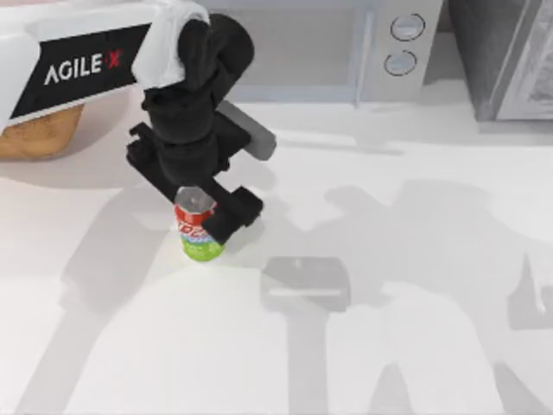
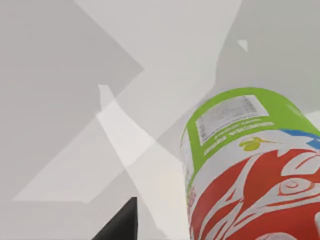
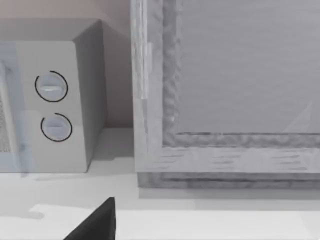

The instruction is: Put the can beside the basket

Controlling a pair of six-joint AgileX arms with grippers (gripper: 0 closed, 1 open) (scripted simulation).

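Left gripper [image 1: 210, 216] — round can [image 1: 196, 226]

- A white bench [image 1: 415, 346] fills most of the frame, crossed by soft grey shadows.
- At the upper middle, a pale grey microwave [image 1: 346, 43] with two round dials [image 1: 407, 27].
- At the upper right, a grey framed cabinet [image 1: 510, 56] beside it.

Can [image 2: 250, 170] close up, green end toward white table [image 2: 75, 100]; dark fingers [image 2: 122, 225] beside.

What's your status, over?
Left gripper open around can, upright, mid-table. Basket far left, apart from can. Path between looks open.
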